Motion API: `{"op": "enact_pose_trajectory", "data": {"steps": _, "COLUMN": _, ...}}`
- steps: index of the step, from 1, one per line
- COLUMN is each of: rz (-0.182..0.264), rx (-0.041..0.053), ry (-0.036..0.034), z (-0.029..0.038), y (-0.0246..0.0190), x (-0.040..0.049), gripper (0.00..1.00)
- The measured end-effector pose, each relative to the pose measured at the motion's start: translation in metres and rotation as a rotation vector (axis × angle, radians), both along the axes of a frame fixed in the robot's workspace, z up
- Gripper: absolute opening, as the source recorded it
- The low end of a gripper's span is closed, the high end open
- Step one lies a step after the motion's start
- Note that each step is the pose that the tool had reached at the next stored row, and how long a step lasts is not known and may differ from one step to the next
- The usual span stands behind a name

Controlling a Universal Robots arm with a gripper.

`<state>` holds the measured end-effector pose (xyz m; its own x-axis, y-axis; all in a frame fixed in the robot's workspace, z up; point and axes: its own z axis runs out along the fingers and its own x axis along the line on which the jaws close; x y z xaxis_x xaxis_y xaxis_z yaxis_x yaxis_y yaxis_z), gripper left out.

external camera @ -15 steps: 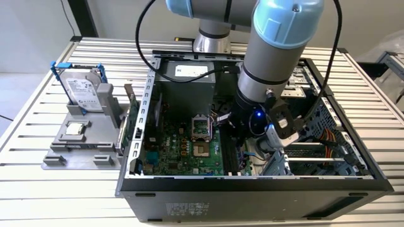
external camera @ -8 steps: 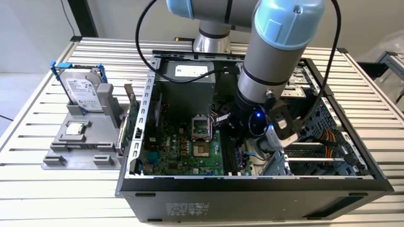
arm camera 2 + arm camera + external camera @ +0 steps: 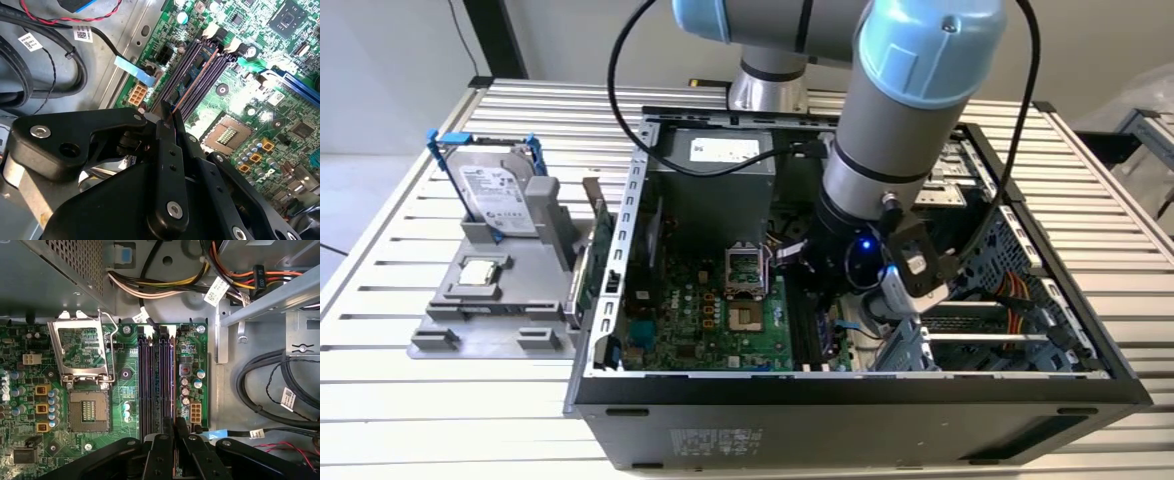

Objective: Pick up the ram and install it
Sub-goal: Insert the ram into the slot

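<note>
The ram (image 3: 197, 67) is a thin grey-green stick seen almost edge-on. It stands along the outermost of the dark memory slots (image 3: 155, 385) on the green motherboard (image 3: 700, 330). My gripper (image 3: 167, 116) is shut on the ram's near end, with its black fingers (image 3: 163, 447) pressed together on the thin edge. In the first wrist view the gripper (image 3: 173, 429) sits right over the slot nearest the board's edge. In the exterior view the gripper (image 3: 825, 300) reaches down inside the open computer case (image 3: 854, 385), right of the processor socket.
An open processor socket (image 3: 89, 412) with its raised metal frame lies beside the slots. Black cable bundles (image 3: 265, 385) and a metal drive cage (image 3: 280, 295) crowd the other side. Outside the case, a hard drive in a blue frame (image 3: 496, 190) and a small silver chip (image 3: 480, 270) rest on a grey fixture (image 3: 494, 325).
</note>
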<state>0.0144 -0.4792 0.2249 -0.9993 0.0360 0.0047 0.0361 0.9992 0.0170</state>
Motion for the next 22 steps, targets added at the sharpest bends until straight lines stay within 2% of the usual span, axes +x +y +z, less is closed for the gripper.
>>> {"op": "enact_pose_trajectory", "data": {"steps": 12, "rz": -0.003, "rx": 0.0, "ry": -0.0005, "z": -0.0033, "y": 0.0, "x": 0.0007, "gripper": 0.0}}
{"op": "enact_pose_trajectory", "data": {"steps": 22, "rz": -0.032, "rx": -0.0005, "ry": -0.0004, "z": -0.0041, "y": 0.001, "x": 0.0007, "gripper": 0.0}}
